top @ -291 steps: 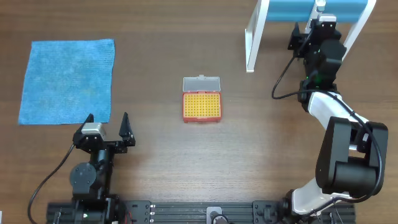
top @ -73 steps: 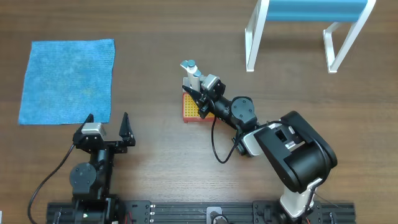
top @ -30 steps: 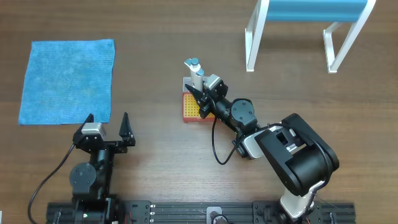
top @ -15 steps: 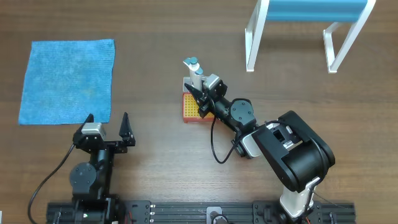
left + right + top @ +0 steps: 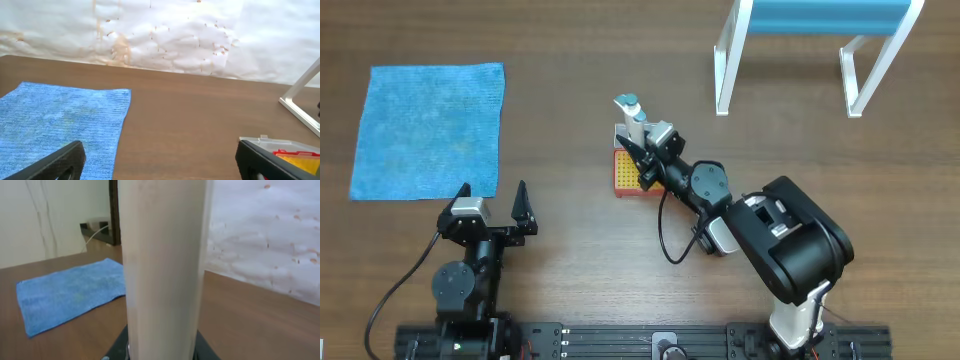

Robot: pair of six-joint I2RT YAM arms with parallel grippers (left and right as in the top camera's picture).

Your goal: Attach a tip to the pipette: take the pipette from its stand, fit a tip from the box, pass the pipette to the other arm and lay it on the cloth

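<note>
My right gripper (image 5: 648, 150) is shut on the white pipette (image 5: 632, 112), holding it upright over the orange tip box (image 5: 624, 178) at the table's middle. In the right wrist view the pipette's pale body (image 5: 162, 265) rises straight up from between the fingers, which are hidden. The pipette's lower end and the tips beneath it are covered by the gripper. My left gripper (image 5: 492, 200) stands open near the front left, apart from everything. The blue cloth (image 5: 428, 130) lies flat at the far left, also seen as the cloth (image 5: 55, 120) in the left wrist view.
The white-and-blue pipette stand (image 5: 820, 40) stands at the back right, with one leg (image 5: 300, 100) seen from the left wrist. The tip box's open clear lid (image 5: 290, 145) shows there too. Bare wooden table (image 5: 570, 260) lies between the arms.
Since the earliest frame the right arm has carried the pipette from the stand to above the tip box. Over the last second it has barely shifted. The left arm has not moved.
</note>
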